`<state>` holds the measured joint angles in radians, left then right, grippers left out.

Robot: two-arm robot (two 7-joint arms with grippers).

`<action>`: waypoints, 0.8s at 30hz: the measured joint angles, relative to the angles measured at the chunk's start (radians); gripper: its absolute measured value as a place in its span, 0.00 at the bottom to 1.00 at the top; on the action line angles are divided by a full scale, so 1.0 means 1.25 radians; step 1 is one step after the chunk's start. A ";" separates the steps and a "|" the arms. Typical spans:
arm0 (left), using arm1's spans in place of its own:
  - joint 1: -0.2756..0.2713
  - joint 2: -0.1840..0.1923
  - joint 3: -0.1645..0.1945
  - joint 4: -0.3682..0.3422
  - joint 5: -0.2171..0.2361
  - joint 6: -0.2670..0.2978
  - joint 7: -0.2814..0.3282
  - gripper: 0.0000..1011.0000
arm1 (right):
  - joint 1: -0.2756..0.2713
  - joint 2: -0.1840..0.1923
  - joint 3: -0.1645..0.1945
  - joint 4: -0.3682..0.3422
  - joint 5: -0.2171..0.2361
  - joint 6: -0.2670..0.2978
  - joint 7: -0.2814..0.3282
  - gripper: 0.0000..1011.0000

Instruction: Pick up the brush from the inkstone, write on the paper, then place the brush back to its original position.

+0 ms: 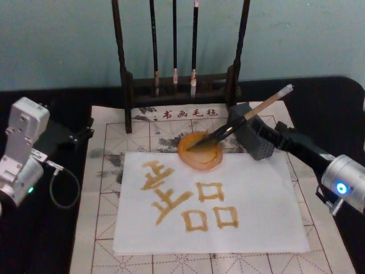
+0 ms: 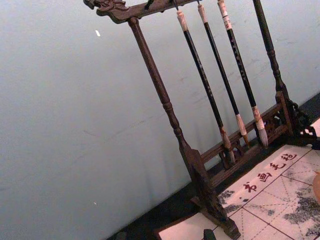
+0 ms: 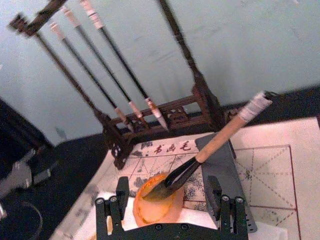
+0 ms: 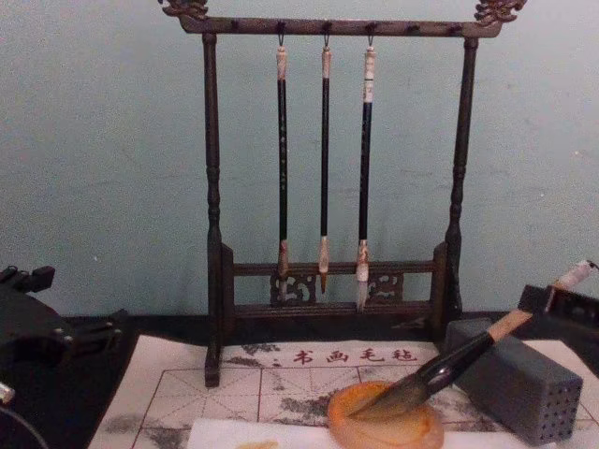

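brush (image 1: 245, 117) resting tuft-down in inkstone (image 1: 201, 150), handle propped on grey block (image 4: 519, 379): light, stiff shaft, soft wet tip; best gripped mid-handle. right gripper (image 3: 167, 212) spread apart, empty.

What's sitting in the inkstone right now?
The brush's dark tip rests inside the inkstone, its handle leaning on the grey block. The bristles hide the dish floor beneath them.
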<state>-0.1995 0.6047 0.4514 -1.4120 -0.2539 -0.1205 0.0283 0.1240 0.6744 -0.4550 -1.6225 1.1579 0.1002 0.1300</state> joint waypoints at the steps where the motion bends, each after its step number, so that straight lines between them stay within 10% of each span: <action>1: 0.000 0.000 0.000 0.000 0.000 0.000 0.000 0.99 | -0.006 0.008 -0.006 -0.005 -0.033 -0.018 0.010 0.99; 16: 0.000 0.000 0.000 0.000 0.000 0.000 0.000 0.99 | -0.026 0.025 -0.066 0.004 -0.364 -0.178 -0.004 0.99; 24: 0.000 0.000 0.000 0.000 0.000 0.000 0.000 0.99 | -0.017 0.018 -0.081 0.017 -0.454 -0.173 -0.038 0.99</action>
<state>-0.1995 0.6047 0.4514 -1.4120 -0.2539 -0.1205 0.0283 0.1027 0.6971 -0.5566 -1.6009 0.5906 -0.1165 0.0819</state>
